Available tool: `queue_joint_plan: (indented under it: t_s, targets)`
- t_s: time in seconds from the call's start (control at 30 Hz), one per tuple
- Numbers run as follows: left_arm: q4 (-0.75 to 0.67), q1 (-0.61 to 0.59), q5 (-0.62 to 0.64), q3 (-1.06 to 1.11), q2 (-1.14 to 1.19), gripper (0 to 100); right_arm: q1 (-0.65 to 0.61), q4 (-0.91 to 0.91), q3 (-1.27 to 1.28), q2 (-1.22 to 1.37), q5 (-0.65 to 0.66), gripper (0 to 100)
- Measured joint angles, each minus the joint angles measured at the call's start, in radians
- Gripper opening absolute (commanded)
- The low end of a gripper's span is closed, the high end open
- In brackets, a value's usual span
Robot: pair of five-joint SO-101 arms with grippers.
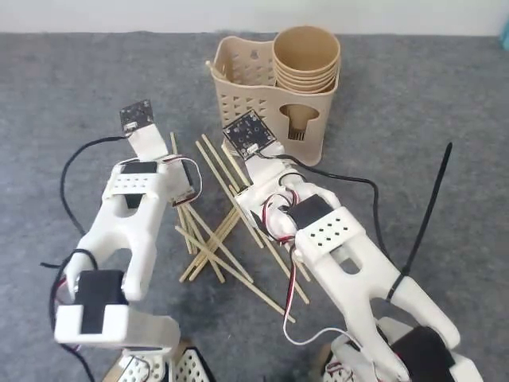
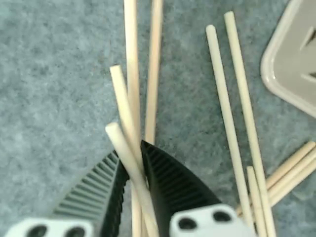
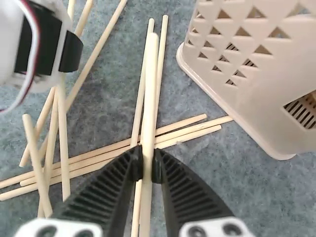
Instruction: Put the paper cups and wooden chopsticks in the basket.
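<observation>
A beige plastic basket (image 1: 246, 76) stands at the back of the grey carpet with a stack of brown paper cups (image 1: 306, 56) inside its right side. Several wooden chopsticks (image 1: 215, 239) lie scattered between the two arms. My left gripper (image 2: 132, 170) is shut on a chopstick (image 2: 123, 143) that sticks out ahead of its black fingers, low over other sticks. My right gripper (image 3: 146, 165) is shut on a chopstick (image 3: 149, 89) pointing forward, with the basket (image 3: 256, 74) close beside it. In the high view the left arm (image 1: 135, 207) and right arm (image 1: 318, 231) flank the pile.
A black cable tie (image 1: 425, 215) sticks up from the right arm. Cables run along both arms. A basket corner (image 2: 291, 64) is near the left gripper. Open carpet lies at the far left and far right.
</observation>
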Motion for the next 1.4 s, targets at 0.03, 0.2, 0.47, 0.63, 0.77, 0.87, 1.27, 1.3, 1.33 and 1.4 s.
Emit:
queue_joint_plan:
  t_s: [0.03,0.2,0.47,0.63,0.77,0.87,1.27,1.3,1.33,1.4]
  targets:
    - [-0.002,-0.002,-0.003,0.0,0.0,5,0.0,0.0,0.0,0.0,0.0,1.9]
    - [-0.003,-0.006,-0.015,0.0,0.0,19,0.0,0.0,0.0,0.0,0.0,1.9]
    - [0.0,-0.005,-0.032,0.0,0.0,15,0.0,0.0,0.0,0.0,0.0,1.9]
    - [0.0,-0.005,-0.032,0.0,0.0,14,0.0,0.0,0.0,0.0,0.0,1.9]
    - [-0.008,0.012,-0.032,0.0,0.0,14,0.0,0.0,0.0,0.0,0.0,1.9]
    - [-0.015,0.037,-0.032,-0.017,0.029,14,0.0,0.0,0.0,0.0,0.0,1.9]
    - [0.003,0.1,-0.014,-0.161,0.173,13,0.0,0.0,0.0,0.0,0.0,1.9]
    - [0.003,0.098,0.009,-0.181,0.199,13,0.0,0.0,0.0,0.0,0.0,1.9]
    - [0.012,0.097,0.034,-0.204,0.23,13,0.0,0.0,0.0,0.0,0.0,1.9]
    - [0.064,0.097,0.072,-0.272,0.298,13,0.0,0.0,0.0,0.0,0.0,1.9]
